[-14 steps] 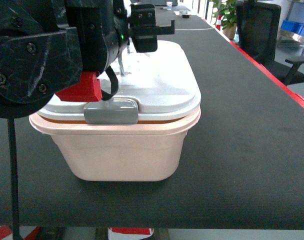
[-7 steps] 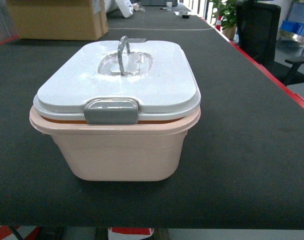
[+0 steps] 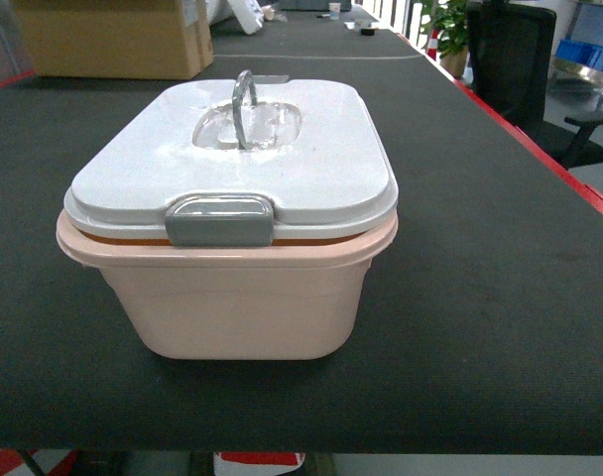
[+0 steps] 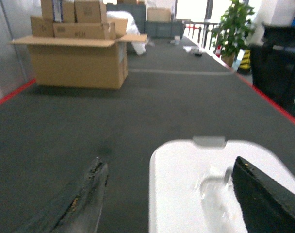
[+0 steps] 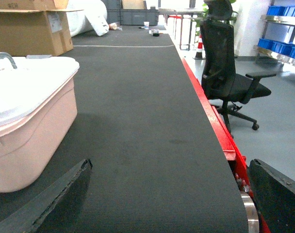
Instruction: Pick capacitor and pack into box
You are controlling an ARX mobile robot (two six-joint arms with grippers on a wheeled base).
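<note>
The box (image 3: 237, 297) sits on the black table (image 3: 480, 297), its grey latch (image 3: 220, 220) facing the robot and a cardboard carton (image 3: 113, 38) well behind it. The white lid (image 3: 311, 169) is on, and the grey handle (image 3: 244, 109) stands upright in a hollow at the lid's middle. No capacitor shows in any view; it may be inside the box or simply out of sight, and I cannot tell which.

The box looks like thin moulded plastic: probably light, fairly stiff at the rolled rim, a little springy in the walls, and smooth enough to slip under a pinch on its flanks. The upright handle is the natural place to take hold for lifting the lid, being narrow enough to close on. The latch likely needs releasing first, and the box may slide on the table unless the other arm steadies it at the rim.

The left gripper (image 4: 169, 194) hangs in the air on the robot's side of the box with its fingers spread wide and nothing between them. The right gripper (image 5: 169, 194) is to the right of the box, over bare table, fingers likewise spread wide and empty.
</note>
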